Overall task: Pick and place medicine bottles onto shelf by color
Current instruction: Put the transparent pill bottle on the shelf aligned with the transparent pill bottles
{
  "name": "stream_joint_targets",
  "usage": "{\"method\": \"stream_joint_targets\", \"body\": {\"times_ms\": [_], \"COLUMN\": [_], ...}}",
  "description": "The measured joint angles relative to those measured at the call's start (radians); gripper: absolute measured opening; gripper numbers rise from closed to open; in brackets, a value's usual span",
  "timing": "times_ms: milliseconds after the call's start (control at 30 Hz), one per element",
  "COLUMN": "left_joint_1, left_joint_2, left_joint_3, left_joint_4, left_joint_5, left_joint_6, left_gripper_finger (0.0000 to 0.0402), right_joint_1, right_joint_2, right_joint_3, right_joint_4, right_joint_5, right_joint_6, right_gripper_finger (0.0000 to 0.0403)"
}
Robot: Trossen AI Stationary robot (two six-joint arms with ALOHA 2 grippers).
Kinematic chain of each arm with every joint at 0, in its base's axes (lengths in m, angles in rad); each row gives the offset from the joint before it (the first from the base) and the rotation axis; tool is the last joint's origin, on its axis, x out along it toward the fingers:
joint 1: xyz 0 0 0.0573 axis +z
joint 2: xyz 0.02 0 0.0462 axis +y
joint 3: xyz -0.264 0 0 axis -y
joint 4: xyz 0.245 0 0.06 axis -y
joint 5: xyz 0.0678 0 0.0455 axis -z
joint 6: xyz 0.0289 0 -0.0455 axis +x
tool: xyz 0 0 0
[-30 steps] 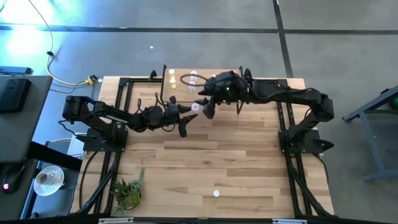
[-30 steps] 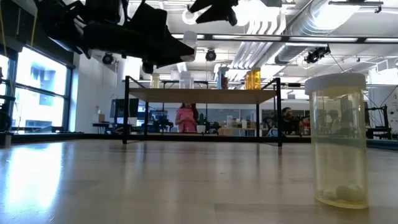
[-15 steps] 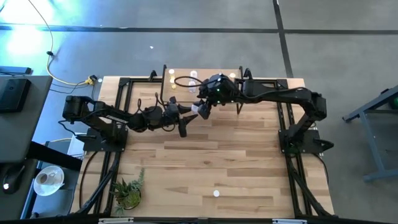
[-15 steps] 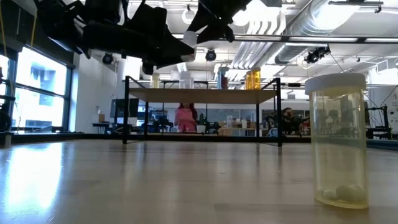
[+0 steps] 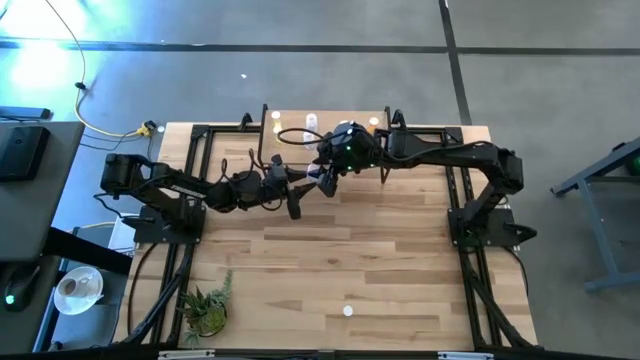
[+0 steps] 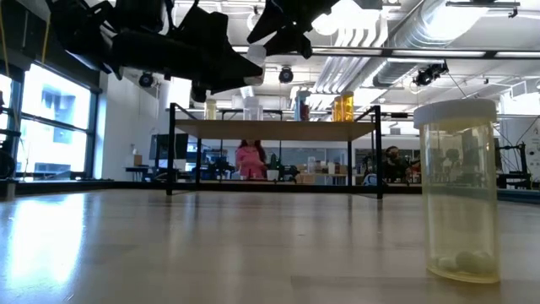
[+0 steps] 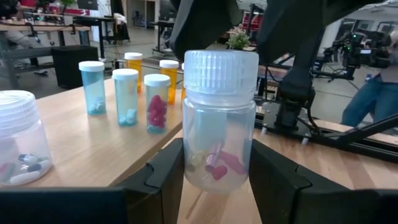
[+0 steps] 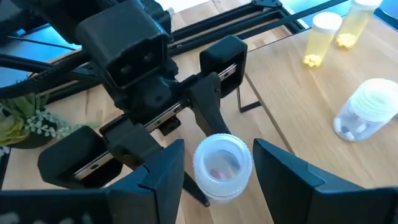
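My left gripper (image 7: 217,169) is shut on a clear medicine bottle (image 7: 219,124) with a white ribbed cap and pink pills, held in the air near the shelf's front edge. My right gripper (image 8: 221,169) is open and slants down from above, one finger on each side of the bottle's cap (image 8: 222,160) with gaps showing. The shelf (image 5: 322,128) is a light-wood board on black legs at the table's far middle. Bluish bottles (image 7: 125,96), orange ones (image 7: 133,62) and a wide jar (image 7: 15,140) stand on it. One yellowish bottle (image 6: 458,190) stands alone on the table. My left gripper pinches the bottle's lower body (image 7: 194,167) between its two fingers, one on each side. The fingers lie level and come from the table's left. The bottle stands upright and lifted clear, its cap well above the fingers.
The lone bottle (image 5: 347,311) is near the table's front edge, with open tabletop around it. A small plant (image 5: 208,308) sits at the front left. Black frame rails run along both sides of the table. People show in the room beyond.
My right gripper has come down to the bottle in my left gripper; its open fingers now stand around the cap. The bottle has stayed where it was.
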Motion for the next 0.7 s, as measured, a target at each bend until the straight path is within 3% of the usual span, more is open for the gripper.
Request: {"method": "stream_joint_targets", "body": {"times_ms": [133,500,700], "left_joint_1": [0.0,0.002,0.002], "left_joint_2": [0.0,0.0,0.0], "left_joint_3": [0.0,0.001,0.001], "left_joint_4": [0.0,0.021,0.02], "left_joint_5": [0.0,0.0,0.0], "left_joint_6": [0.002,0.017,0.019], "left_gripper_finger": [0.0143,0.0143,0.0143], "right_joint_1": [0.007,0.008,0.008], "right_joint_2": [0.0,0.016,0.016], "right_joint_3": [0.0,0.0,0.0], "right_joint_4": [-0.003,-0.02,-0.015], "right_joint_5": [0.04,0.029,0.029], "right_joint_6": [-0.003,-0.026,-0.037], "right_gripper_finger": [0.0181,0.0181,0.0152]}}
